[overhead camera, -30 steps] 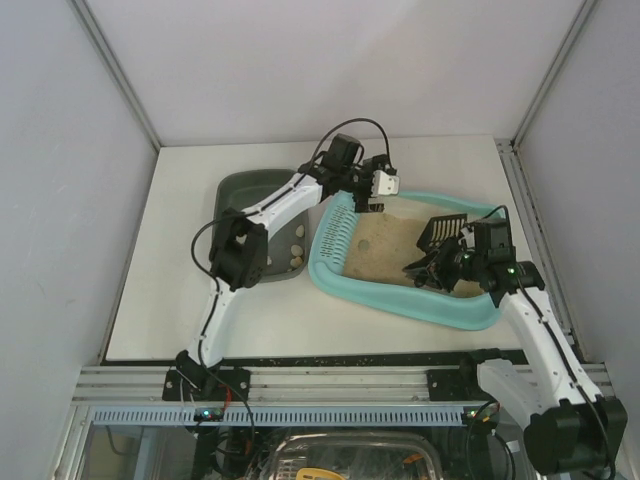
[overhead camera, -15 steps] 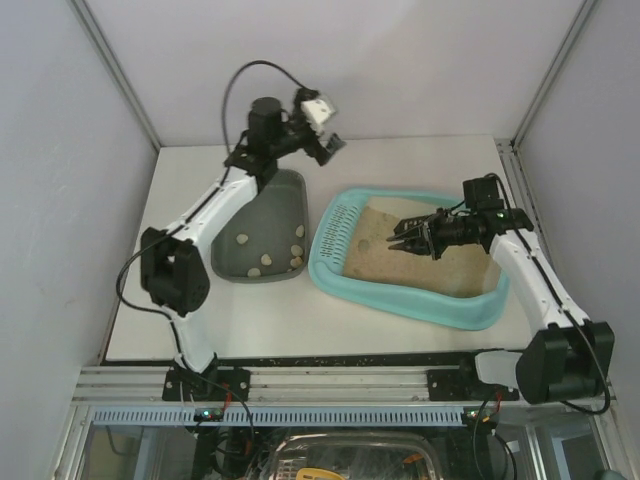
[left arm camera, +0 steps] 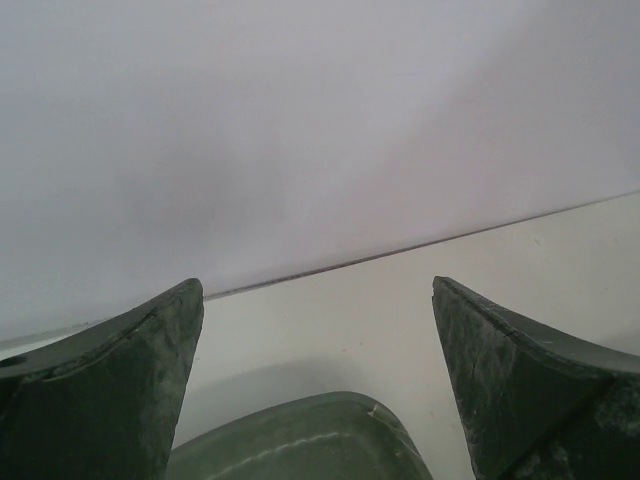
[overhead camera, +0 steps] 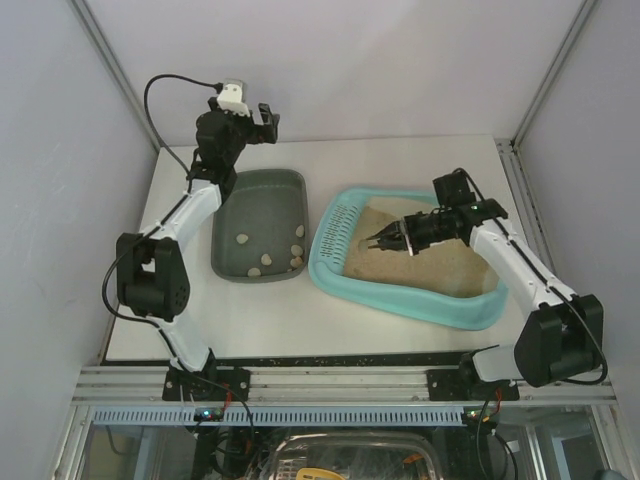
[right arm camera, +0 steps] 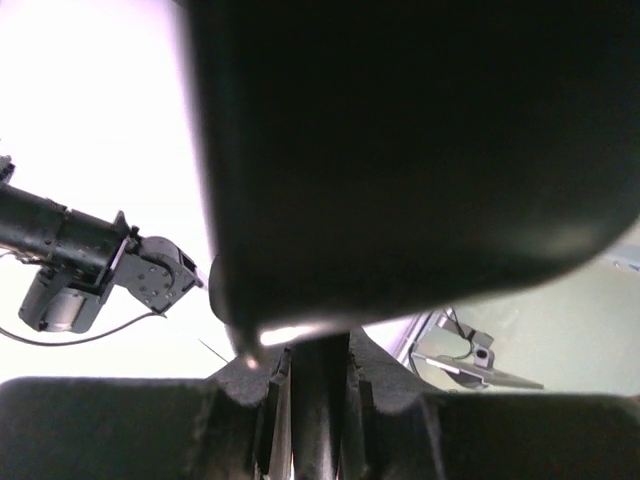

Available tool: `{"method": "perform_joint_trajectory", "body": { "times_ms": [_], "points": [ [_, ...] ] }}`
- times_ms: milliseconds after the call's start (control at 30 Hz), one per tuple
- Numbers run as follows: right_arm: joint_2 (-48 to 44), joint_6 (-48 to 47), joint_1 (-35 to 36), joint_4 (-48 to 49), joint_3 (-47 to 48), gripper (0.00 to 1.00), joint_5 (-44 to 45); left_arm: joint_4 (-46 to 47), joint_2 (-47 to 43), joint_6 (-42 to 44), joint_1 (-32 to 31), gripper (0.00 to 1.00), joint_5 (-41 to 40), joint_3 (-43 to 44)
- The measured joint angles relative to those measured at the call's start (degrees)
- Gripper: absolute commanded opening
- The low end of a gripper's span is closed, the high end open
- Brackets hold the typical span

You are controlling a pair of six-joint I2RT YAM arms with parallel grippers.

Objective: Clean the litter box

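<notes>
Litter box (overhead camera: pixel 400 300): a turquoise tray at centre right of the overhead view, resting on the white surface (overhead camera: pixel 270 320), with beige litter (overhead camera: pixel 450 265) spread across its floor and its slotted end toward the frame's centre.

The right hand (overhead camera: pixel 408 236) hangs over the litter, closed on the handle of a dark scoop (overhead camera: pixel 380 240). In the right wrist view the scoop (right arm camera: pixel 400 150) fills most of the frame, and its thin handle is pinched between the fingers.

To the left, just beside the box, sits a grey tray (overhead camera: pixel 222 230) holding a few pale lumps (overhead camera: pixel 262 262).

The left hand (overhead camera: pixel 262 118) is raised at upper left, beyond the tray's far end, spread wide and holding nothing.

Likely hazards:
- The narrow handle may twist in the grip once the scoop digs in, tipping the load.
- A hard push could slide the box, since nothing steadies it.
- A tilted scoop carried across the rims toward the tray may scatter litter onto the surface.
</notes>
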Motion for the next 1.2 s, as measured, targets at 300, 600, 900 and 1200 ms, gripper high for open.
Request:
{"method": "perform_joint_trajectory", "body": {
  "times_ms": [300, 600, 900, 1200],
  "points": [
    [6.08, 11.58, 9.16, 20.39, -7.3, 0.0, -0.59, 2.34, -0.2, -0.81, 1.62, 1.0, -3.3, -3.87],
    [5.62, 19.63, 11.17, 34.49, -16.26, 0.0, 1.55, 4.7, -1.09, 1.97, 3.04, 1.0, -3.98, -9.94],
    [10.38, 27.23, 13.14, 54.93, -21.46, 0.0, 4.24, 7.69, -1.09, 5.18, 3.5, 1.0, -1.2, -11.34],
    [10.58, 28.57, 12.33, 63.34, -25.07, 0.0, 7.48, 9.16, -1.09, 6.6, 3.54, 1.0, 0.09, -11.34]
  ]
}}
